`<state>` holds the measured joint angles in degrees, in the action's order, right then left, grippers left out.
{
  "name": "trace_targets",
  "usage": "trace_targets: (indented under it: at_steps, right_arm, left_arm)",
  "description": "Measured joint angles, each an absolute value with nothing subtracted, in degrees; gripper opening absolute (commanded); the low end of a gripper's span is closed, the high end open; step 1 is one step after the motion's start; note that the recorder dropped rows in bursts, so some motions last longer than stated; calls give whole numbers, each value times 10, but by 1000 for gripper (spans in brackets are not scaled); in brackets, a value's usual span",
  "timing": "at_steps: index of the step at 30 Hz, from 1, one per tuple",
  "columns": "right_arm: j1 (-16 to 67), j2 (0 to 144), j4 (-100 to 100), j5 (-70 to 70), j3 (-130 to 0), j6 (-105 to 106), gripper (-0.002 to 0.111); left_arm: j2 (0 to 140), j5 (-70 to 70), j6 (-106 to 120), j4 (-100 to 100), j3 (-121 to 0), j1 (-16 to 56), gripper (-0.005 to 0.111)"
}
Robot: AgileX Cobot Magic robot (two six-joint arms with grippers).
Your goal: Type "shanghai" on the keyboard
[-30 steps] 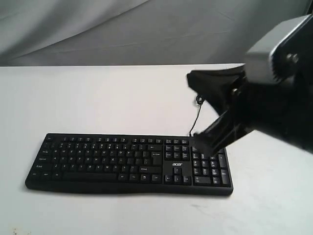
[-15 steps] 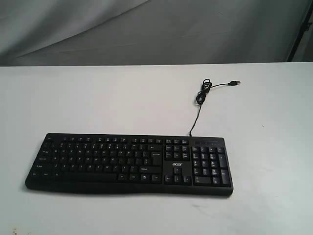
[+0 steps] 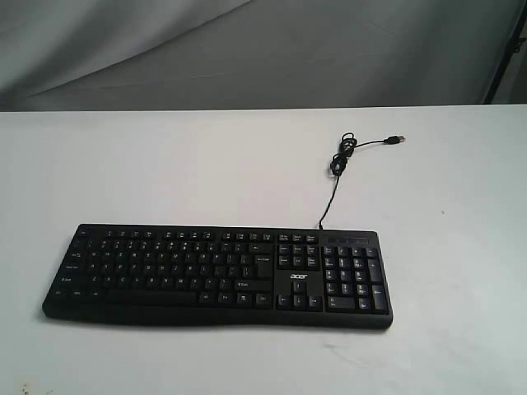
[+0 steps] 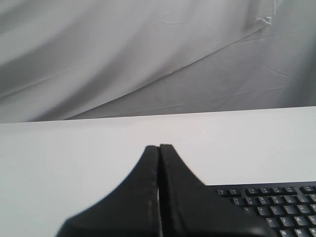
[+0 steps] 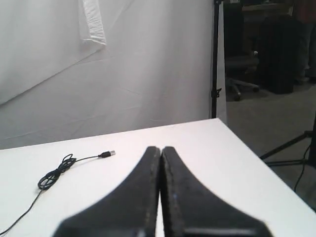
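Note:
The black keyboard (image 3: 218,276) lies flat near the front of the white table (image 3: 165,164), number pad at its right end. Its thin cable (image 3: 338,164) runs back to a loose USB plug (image 3: 397,140). Neither arm shows in the exterior view. In the left wrist view my left gripper (image 4: 159,146) is shut with nothing in it, held above the table beside a corner of the keyboard (image 4: 276,205). In the right wrist view my right gripper (image 5: 161,148) is shut and empty, over bare table; the coiled cable (image 5: 52,175) and plug (image 5: 106,154) lie off to one side.
A grey cloth backdrop (image 3: 263,49) hangs behind the table. The right wrist view shows the table's edge (image 5: 247,148), with a black stand pole (image 5: 215,59) and floor beyond it.
Two seconds ago the right arm filled the right side of the exterior view, above the number pad. It has since pulled out of that view. The keyboard and cable have not moved.

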<state>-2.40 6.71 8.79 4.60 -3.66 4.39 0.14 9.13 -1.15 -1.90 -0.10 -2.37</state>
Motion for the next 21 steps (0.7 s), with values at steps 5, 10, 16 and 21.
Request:
trace_targets:
  at_steps: [5, 10, 16, 21]
  right_arm:
    - [-24, 32, 87, 55, -3, 5, 0]
    - [-24, 8, 46, 108, -2, 0, 0]
    - [-24, 3, 19, 181, -2, 0, 0]
    - [-24, 3, 13, 198, -2, 0, 0]
  left_arm:
    - [1, 91, -12, -19, -1, -24, 0]
    - [1, 91, -12, -19, -1, -24, 0]
    - [1, 91, -12, -19, -1, -24, 0]
    - [1, 91, -12, -19, -1, -24, 0]
